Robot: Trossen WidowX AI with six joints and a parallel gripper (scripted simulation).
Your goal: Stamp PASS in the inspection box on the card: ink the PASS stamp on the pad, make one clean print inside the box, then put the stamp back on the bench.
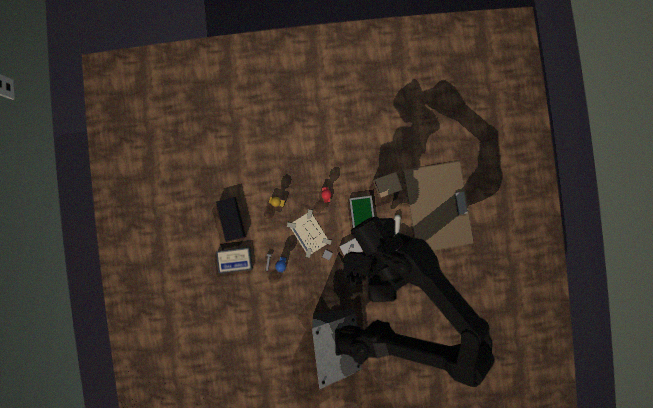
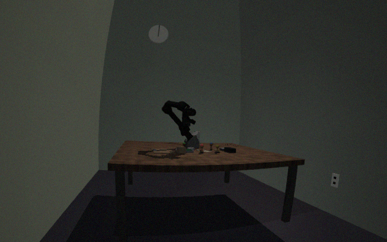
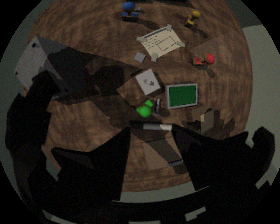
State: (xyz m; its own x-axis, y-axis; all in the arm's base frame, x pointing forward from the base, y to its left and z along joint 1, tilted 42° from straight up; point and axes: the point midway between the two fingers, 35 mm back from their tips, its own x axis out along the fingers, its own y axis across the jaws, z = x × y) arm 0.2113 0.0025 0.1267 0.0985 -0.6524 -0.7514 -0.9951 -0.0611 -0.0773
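My gripper (image 3: 151,129) is open and empty, raised above the bench. The green-knobbed stamp (image 3: 144,111) (image 2: 184,144) stands on the bench below and just ahead of the fingers; the arm hides it in the top view. The green ink pad (image 1: 362,208) (image 3: 182,96) lies beside it. The cream card (image 1: 309,234) (image 3: 158,46) is taped down at its corners and carries a box outline; I cannot tell whether a print is inside. White paper with grey marks (image 1: 349,246) (image 3: 148,82) lies between card and stamp. Stamp lettering is not readable.
A red stamp (image 1: 326,194) (image 3: 210,59), yellow stamp (image 1: 276,201) (image 3: 193,19) and blue stamp (image 1: 280,265) (image 3: 129,7) stand around the card. A black block (image 1: 231,218) and a labelled box (image 1: 234,260) are beyond. A tan block (image 1: 387,185), white marker (image 1: 397,223) and tan board (image 1: 440,182) lie beyond the pad.
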